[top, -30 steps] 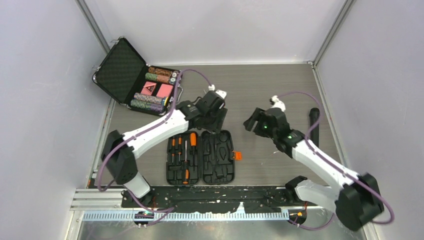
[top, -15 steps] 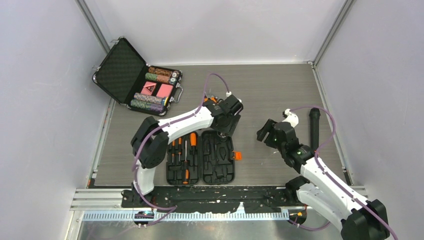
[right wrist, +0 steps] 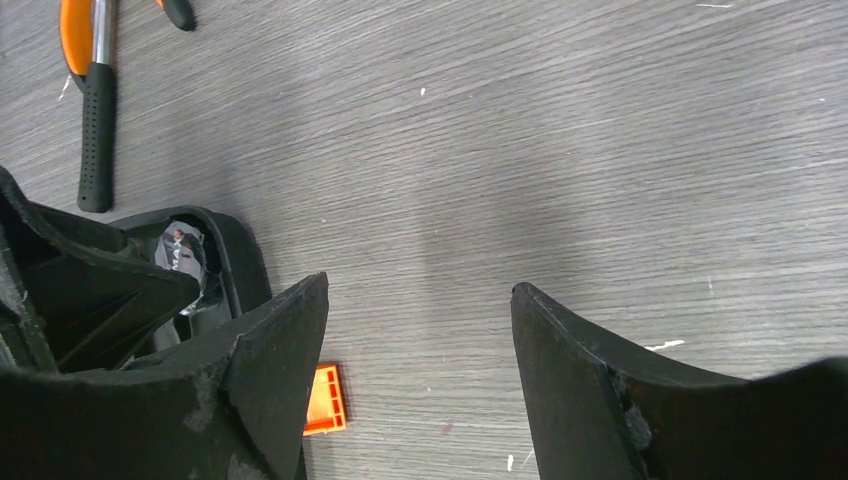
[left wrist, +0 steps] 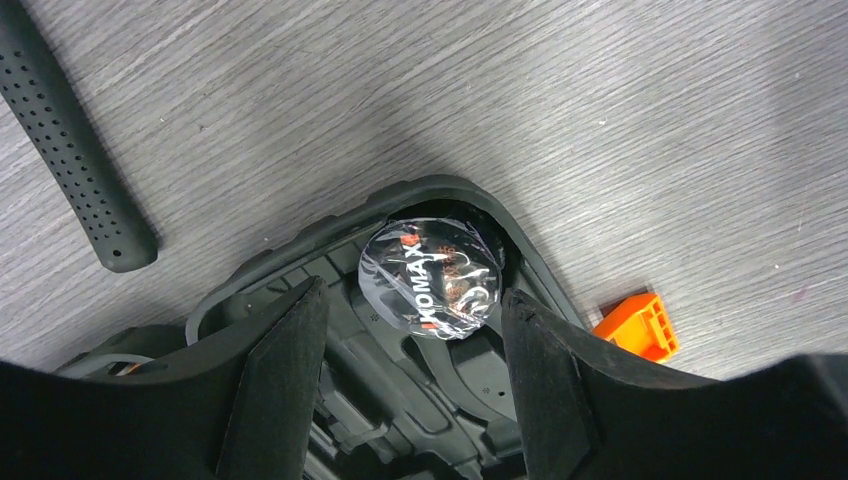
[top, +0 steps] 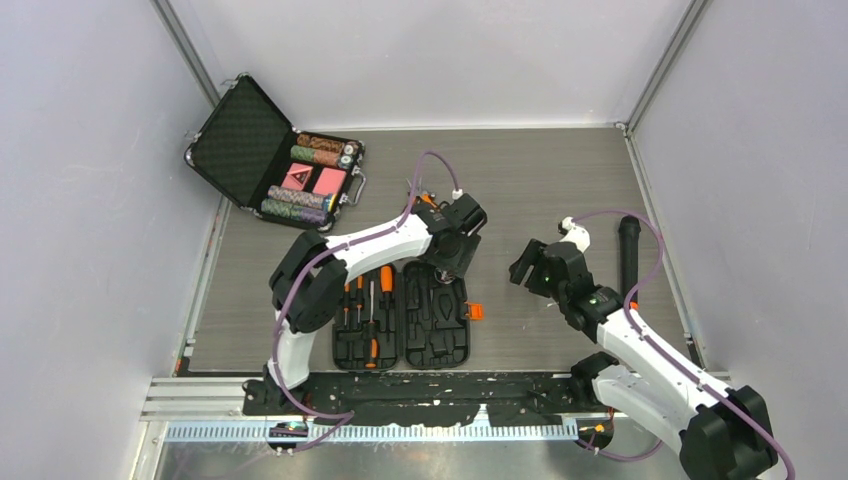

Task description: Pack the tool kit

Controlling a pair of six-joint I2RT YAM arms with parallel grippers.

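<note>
Hovering over tool kit (top: 440,335) far end, left claw (left wrist: 412,295) spread, right claw (right wrist: 420,285) spread above table (right wrist: 650,150).

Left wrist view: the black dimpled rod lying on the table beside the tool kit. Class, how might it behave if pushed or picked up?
The black dimpled rod is the handle of a larger tool, so a sideways push would probably slide or swing it across the table. Its dimpled surface likely gives a gripper good hold rather than slipping. It lies straight, so it is probably stiff.

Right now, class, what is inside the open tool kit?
Screwdrivers in the tool kit's left half, a plastic-wrapped disc at its right half's far end. The left gripper hides nearby slots.
</note>
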